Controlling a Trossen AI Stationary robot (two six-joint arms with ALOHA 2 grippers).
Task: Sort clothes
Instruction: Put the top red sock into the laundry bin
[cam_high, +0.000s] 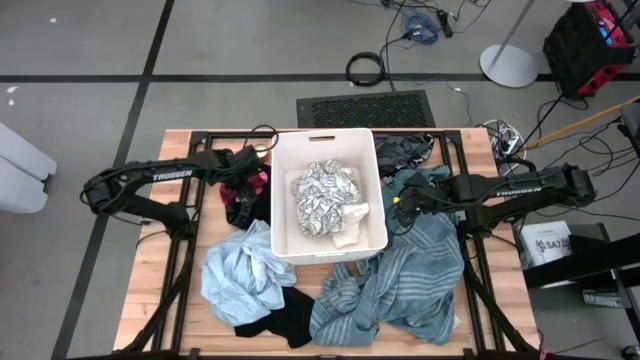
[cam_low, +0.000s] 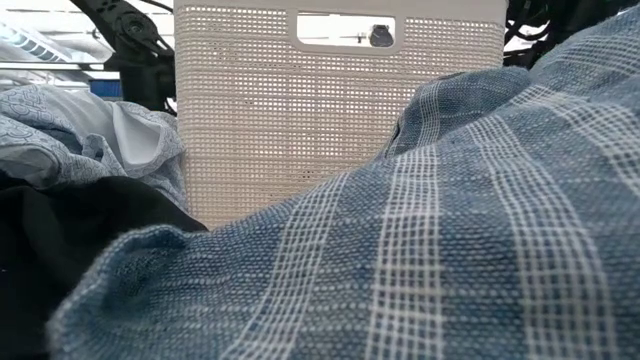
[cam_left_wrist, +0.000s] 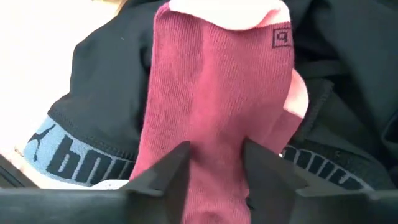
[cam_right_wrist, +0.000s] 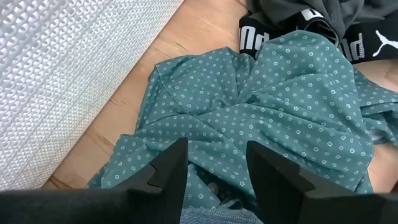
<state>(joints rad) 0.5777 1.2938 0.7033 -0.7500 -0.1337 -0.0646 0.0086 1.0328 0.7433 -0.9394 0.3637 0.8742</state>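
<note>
A small magenta sock (cam_left_wrist: 211, 93) with a pink cuff lies on a black garment (cam_left_wrist: 99, 106) that has a blue waistband, left of the white bin (cam_high: 283, 200). My left gripper (cam_left_wrist: 216, 152) points down at the sock, open, a fingertip on either side of a strip of it. My right gripper (cam_right_wrist: 216, 152) stands open right of the bin, over a teal dotted garment (cam_right_wrist: 280, 106), apart from it as far as shows. A white patterned garment (cam_high: 322, 195) lies in the bin. A light blue garment (cam_high: 245, 275), a black one (cam_high: 280, 320) and a large striped one (cam_high: 410, 285) lie near the front. My left gripper comes from above onto the sock's middle (cam_left_wrist: 214, 134), fingers across its length. Its fingertips (cam_left_wrist: 177, 162) sit down on the cloth with a strip of sock between them. The sock lies flat on the black garment. Whether it is pinched, I cannot tell.
The bin's perforated wall (cam_low: 330, 110) fills the middle of the low view, with the striped cloth (cam_low: 450, 230) heaped close in front. A dark grey garment (cam_high: 405, 150) lies at the far right of the bin. Bare wood shows along the table's left edge (cam_high: 150, 280).
</note>
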